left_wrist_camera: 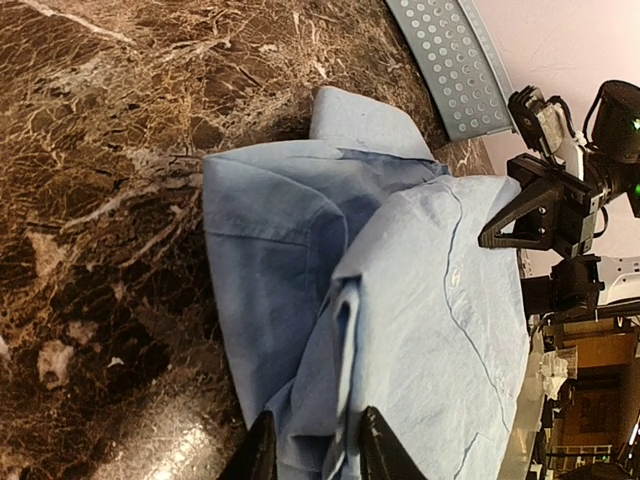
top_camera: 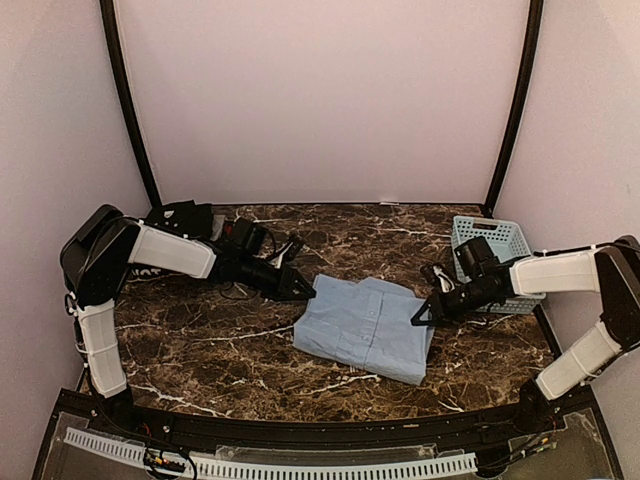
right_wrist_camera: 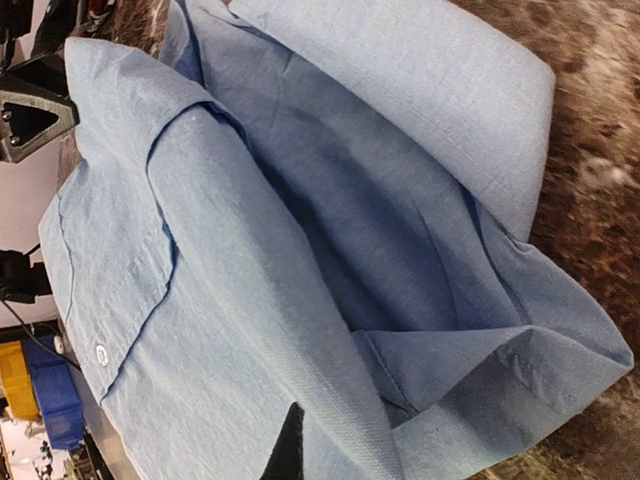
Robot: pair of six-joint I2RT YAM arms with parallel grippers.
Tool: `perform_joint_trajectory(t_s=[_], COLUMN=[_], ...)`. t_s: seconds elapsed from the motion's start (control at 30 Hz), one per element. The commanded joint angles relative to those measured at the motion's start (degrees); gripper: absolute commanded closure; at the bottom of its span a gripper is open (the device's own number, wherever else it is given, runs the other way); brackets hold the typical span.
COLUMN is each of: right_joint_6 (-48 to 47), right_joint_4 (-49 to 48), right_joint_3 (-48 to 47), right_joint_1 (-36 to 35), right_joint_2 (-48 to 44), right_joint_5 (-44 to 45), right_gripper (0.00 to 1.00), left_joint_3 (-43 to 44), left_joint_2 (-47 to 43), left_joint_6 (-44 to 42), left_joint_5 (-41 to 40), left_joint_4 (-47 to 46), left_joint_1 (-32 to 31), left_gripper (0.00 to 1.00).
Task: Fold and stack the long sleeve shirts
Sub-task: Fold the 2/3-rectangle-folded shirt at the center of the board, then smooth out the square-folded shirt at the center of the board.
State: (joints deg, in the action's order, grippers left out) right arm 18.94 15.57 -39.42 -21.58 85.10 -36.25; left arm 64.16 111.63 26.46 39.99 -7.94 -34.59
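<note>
The light blue shirt (top_camera: 365,325) lies folded in a rough rectangle on the marble table's middle. My left gripper (top_camera: 303,291) is at its upper left edge. In the left wrist view its fingers (left_wrist_camera: 262,455) are partly open at a bunched fold of the shirt (left_wrist_camera: 400,300). My right gripper (top_camera: 422,314) is at the shirt's right edge. In the right wrist view one fingertip (right_wrist_camera: 290,450) lies on the cloth (right_wrist_camera: 300,250) and the other is hidden under it. A dark heap (top_camera: 185,215) behind the left arm looks like the black shirt.
A pale blue lattice basket (top_camera: 495,250) stands at the back right, just behind the right arm. Cables and the left arm's links (top_camera: 245,250) crowd the back left. The marble table (top_camera: 200,350) ends at a dark front rail.
</note>
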Motion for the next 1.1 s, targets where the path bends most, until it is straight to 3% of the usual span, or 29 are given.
perform_joint_trajectory(t_s=[0.0, 0.2, 0.4, 0.47, 0.63, 0.77, 1.07], right_joint_6=[4.65, 8.25, 10.76, 12.14, 13.95, 12.42, 10.24], right_joint_4=[-0.58, 2.13, 4.94, 6.49, 7.71, 3.93, -8.61], right_joint_3=[4.09, 7.32, 8.09, 8.07, 7.37, 6.34, 7.20], right_joint_1=[0.40, 0.40, -0.22, -0.92, -3.80, -6.26, -9.25], right_joint_2=[-4.86, -8.66, -12.48, -15.68, -23.24, -26.07, -18.35], right_joint_5=[10.07, 21.24, 26.37, 29.67, 31.93, 28.94, 18.50], right_gripper=[0.98, 0.86, 0.61, 0.57, 0.55, 0.57, 0.52], left_joint_3=[1.38, 2.70, 3.74, 4.11, 5.44, 6.68, 11.62], left_joint_2=[-2.41, -3.04, -5.19, -5.79, -6.77, -6.43, 0.99], left_joint_6=[-2.39, -5.01, -6.28, -6.60, -6.86, -6.78, -3.86], left_joint_5=[-3.47, -9.16, -14.97, -17.24, -19.26, -16.79, -13.34], left_joint_4=[1.40, 3.75, 3.47, 3.16, 1.62, -0.11, -6.34], left_joint_1=[0.16, -1.32, -4.45, -5.38, -6.95, -8.29, -11.52], left_gripper=[0.72, 0.71, 0.70, 0.70, 0.70, 0.70, 0.68])
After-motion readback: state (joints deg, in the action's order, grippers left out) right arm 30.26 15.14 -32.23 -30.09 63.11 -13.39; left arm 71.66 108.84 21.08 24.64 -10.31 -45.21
